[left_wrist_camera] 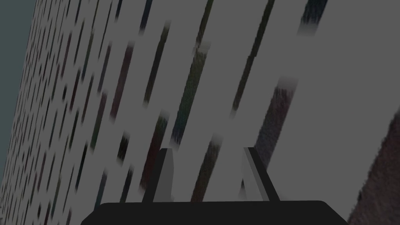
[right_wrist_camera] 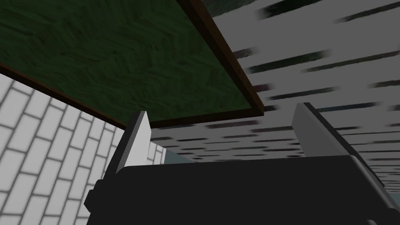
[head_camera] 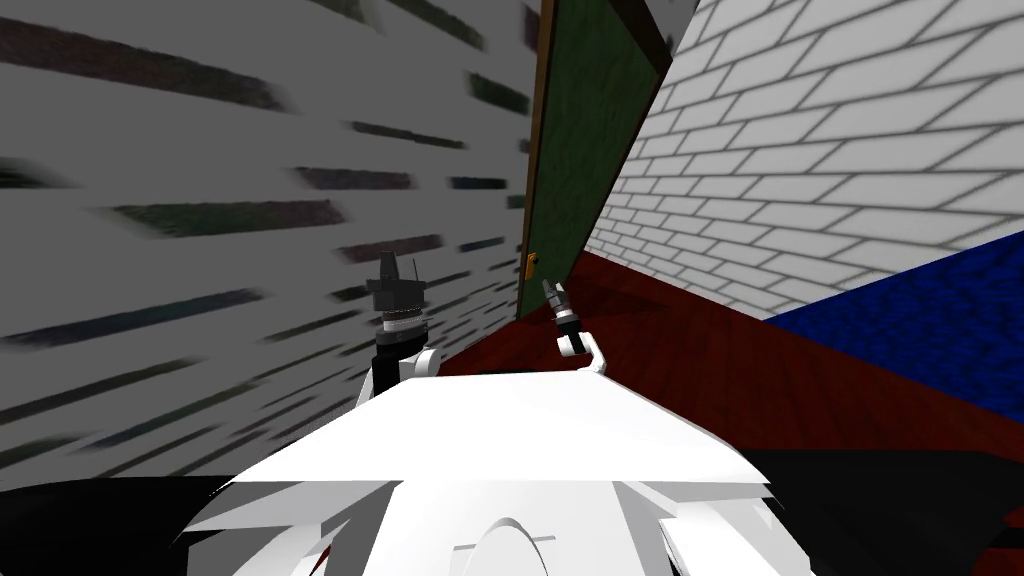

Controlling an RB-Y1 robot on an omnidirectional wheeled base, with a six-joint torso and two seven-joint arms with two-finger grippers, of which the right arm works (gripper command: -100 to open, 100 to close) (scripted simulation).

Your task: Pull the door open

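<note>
Since the green door [head_camera: 590, 150] stands ahead of me in its brown frame, between the grey wall [head_camera: 200, 200] and the white brick wall [head_camera: 820, 150], the step in hand is the reach for the handle, I judge. The pull has not begun. The small orange handle [head_camera: 531, 265] sits low on the door's edge next to the grey wall. I cannot tell whether the door is already cracked open.

In the head view my right gripper [head_camera: 550, 291] is just beside the handle, a little below it, and not touching as far as I can tell. In the right wrist view its fingers [right_wrist_camera: 136, 136] are wide apart with nothing between them. They point up along the green panel toward the door's framed corner.

My left gripper [head_camera: 398, 265] hangs off to the side, facing the grey wall. Its fingers [left_wrist_camera: 166, 175] are also apart and empty.

Next move calls for, my guess: lift the right gripper a touch, line the fingers up on the handle, close on it, then draw back toward me over the dark red floor [head_camera: 700, 350].
</note>
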